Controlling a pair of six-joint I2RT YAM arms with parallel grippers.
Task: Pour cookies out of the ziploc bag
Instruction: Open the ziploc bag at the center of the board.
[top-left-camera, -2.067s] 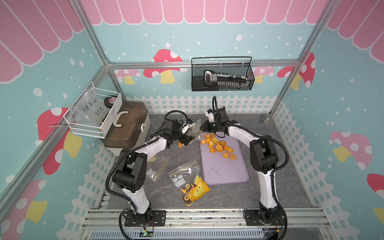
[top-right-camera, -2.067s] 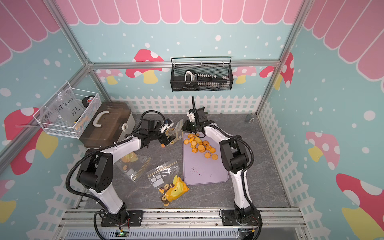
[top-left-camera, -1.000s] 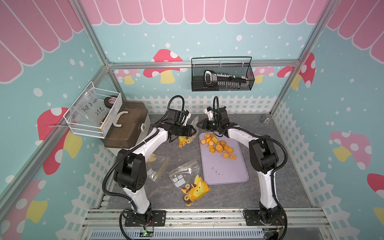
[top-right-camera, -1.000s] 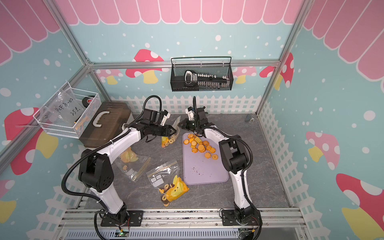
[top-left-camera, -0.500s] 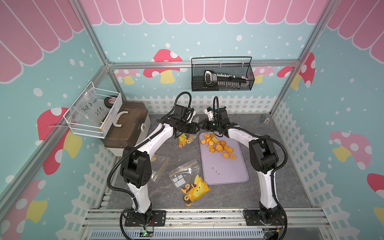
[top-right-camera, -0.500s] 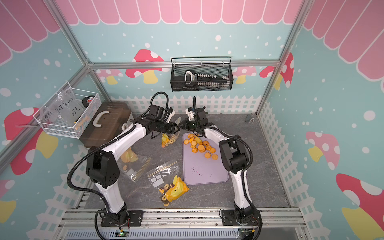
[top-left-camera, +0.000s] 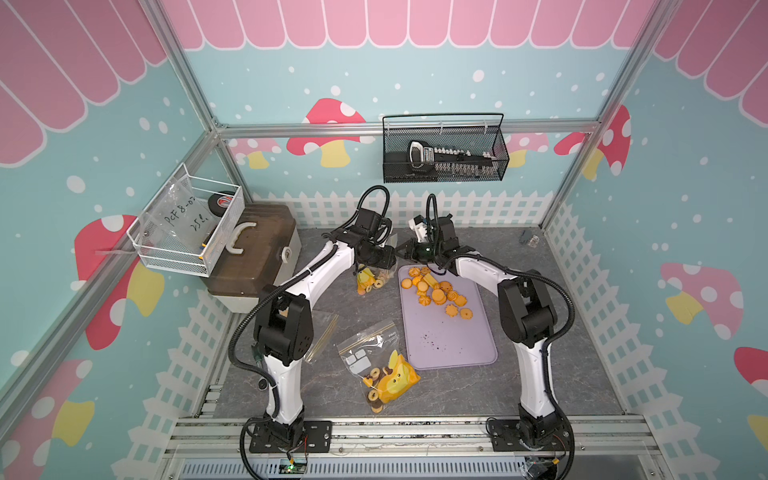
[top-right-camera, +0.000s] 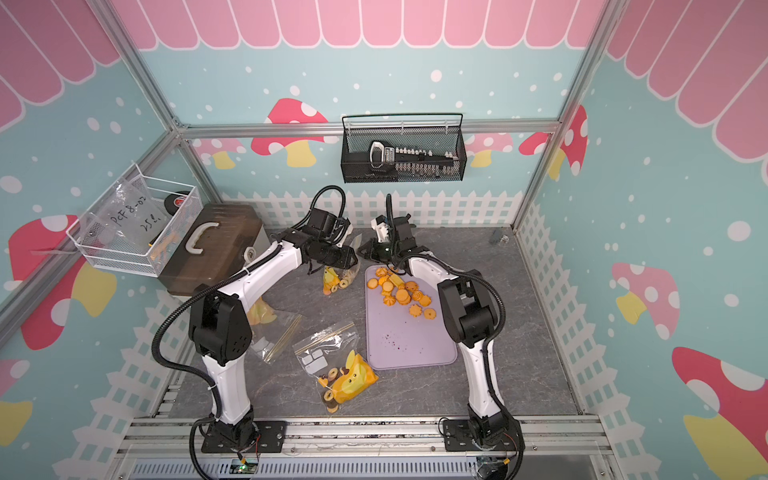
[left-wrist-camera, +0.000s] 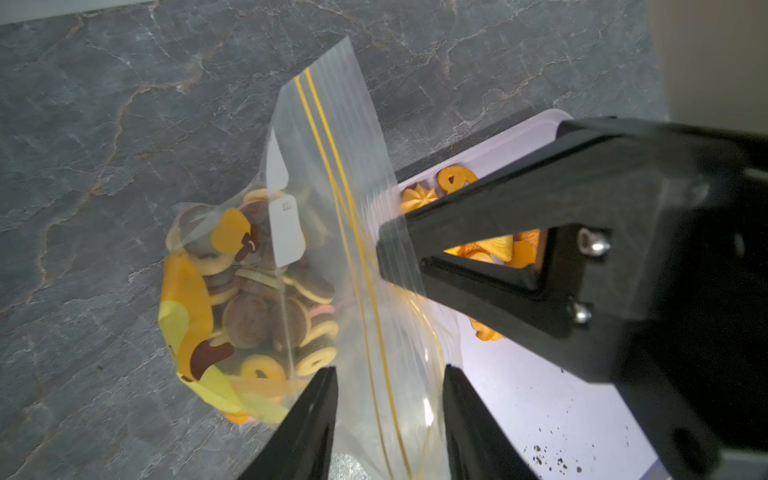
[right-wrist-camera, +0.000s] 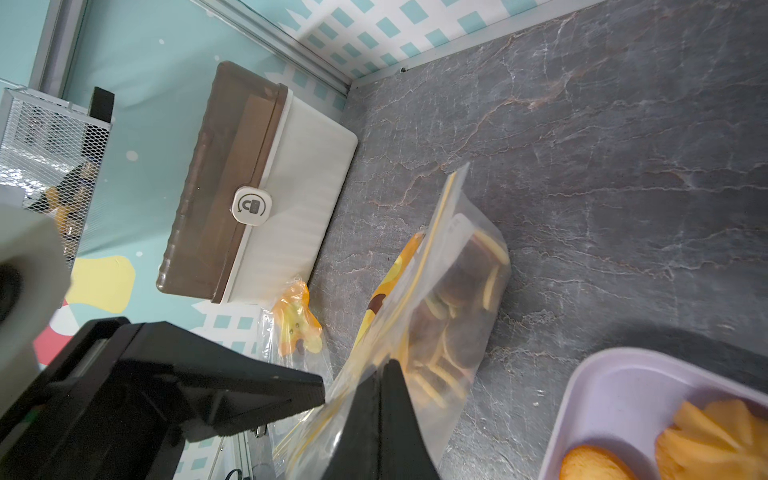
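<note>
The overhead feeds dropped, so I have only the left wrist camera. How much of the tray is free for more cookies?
Observer: The orange cookies crowd the far half of the lilac tray; its near half holds only dark crumbs.
Operator: Are any other bags waiting?
Observer: Yes, a second cookie bag lies on the table beside the tray's near corner, on the side of the left arm.
</note>
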